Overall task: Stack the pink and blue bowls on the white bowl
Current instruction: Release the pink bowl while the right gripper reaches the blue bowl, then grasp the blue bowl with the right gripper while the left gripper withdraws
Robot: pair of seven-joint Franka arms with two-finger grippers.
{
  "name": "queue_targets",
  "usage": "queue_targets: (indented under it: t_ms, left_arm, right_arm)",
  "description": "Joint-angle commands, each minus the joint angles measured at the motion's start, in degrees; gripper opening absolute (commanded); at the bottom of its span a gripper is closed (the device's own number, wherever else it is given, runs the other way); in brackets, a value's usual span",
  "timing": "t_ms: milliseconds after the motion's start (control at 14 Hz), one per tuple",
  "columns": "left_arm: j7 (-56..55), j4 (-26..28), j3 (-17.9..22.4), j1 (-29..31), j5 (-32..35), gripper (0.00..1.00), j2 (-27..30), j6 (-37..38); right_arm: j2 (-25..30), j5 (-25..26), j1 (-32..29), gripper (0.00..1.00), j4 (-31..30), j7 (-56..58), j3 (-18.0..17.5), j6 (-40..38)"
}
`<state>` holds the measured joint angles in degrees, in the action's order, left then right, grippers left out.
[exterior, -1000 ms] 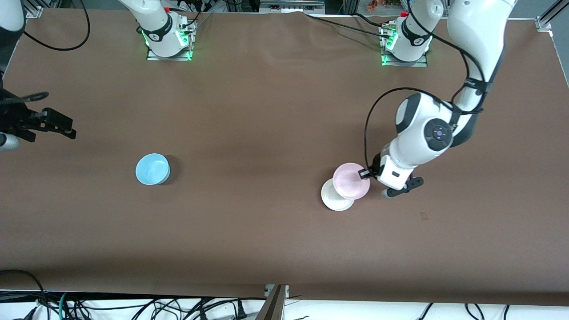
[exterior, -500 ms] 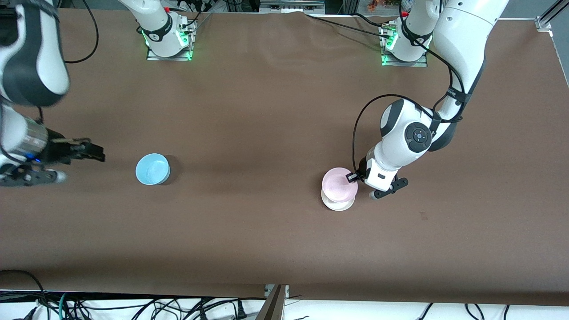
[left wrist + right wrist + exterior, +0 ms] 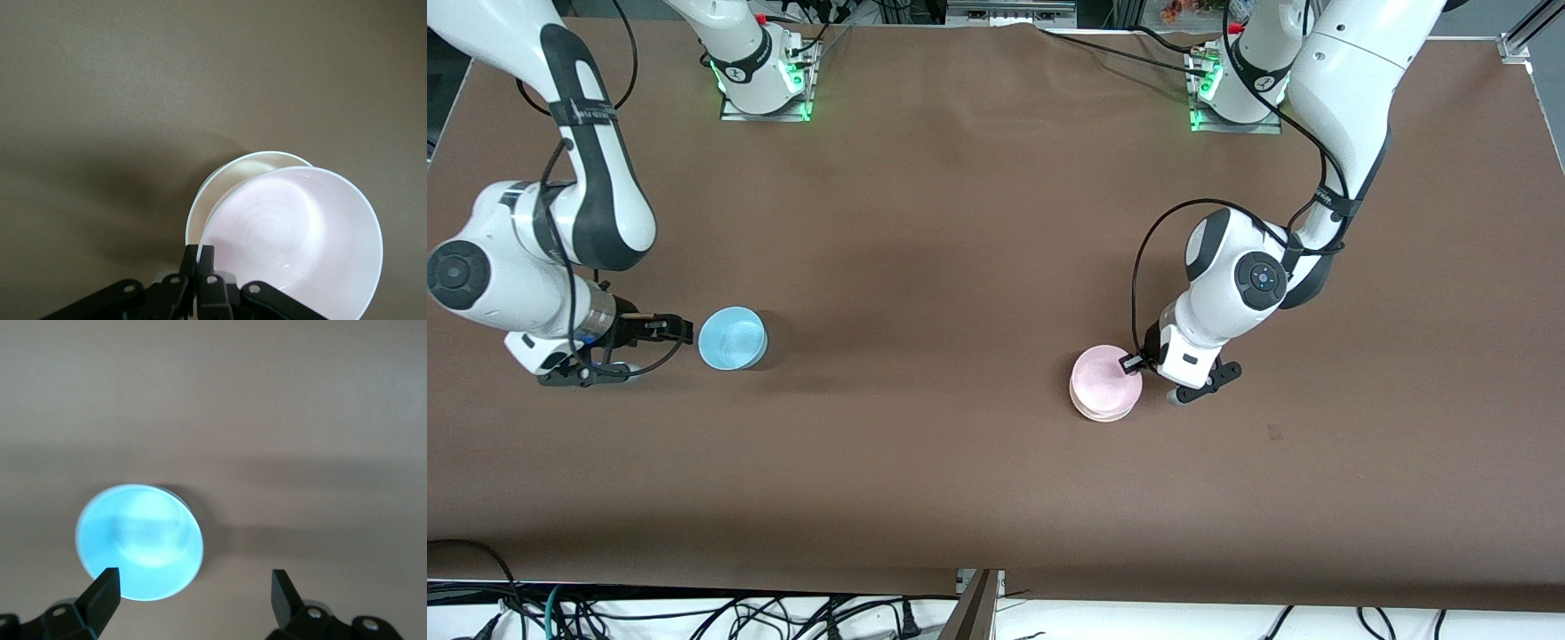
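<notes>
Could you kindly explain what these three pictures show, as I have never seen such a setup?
Two white robot arms stand at a brown table. The large picture looks down from across it; each small one comes from a camera on an arm's wrist. The left pincer is shut on the rim of a pink bowl, lowering it into a white bowl whose edge peeks out beneath. The right pincer is open beside a blue bowl at the right arm's end of the table.
</notes>
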<state>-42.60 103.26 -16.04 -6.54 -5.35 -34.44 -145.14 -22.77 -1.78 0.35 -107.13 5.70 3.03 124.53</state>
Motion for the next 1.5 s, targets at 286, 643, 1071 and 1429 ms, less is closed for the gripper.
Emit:
queue_targets:
  t_ms: [286,643,1071,1429]
  left_arm:
    - [-0.64,-0.34,0.49,-0.41,1.14,0.00,-1.33,-2.08]
    - [-0.64,-1.65,0.75,-0.32,1.14,0.39,-1.50,-1.99]
    - [-0.20,-4.54,0.84,0.65,1.31,0.58,-0.89,2.64]
    - [4.87,-21.40,2.07,2.48,4.21,0.59,-0.80,29.08]
  right_arm:
    - [0.27,-4.46,-2.20,1.00,-12.66,0.54,-0.39,14.41]
    - [-2.63,-7.00,-2.11,1.00,-12.75,0.54,-0.48,18.03]
    - [-4.48,-8.33,-1.93,0.09,-12.14,-0.08,-1.97,21.19]
    - [-4.13,-8.41,-1.93,0.00,-9.33,0.18,-4.60,20.58]
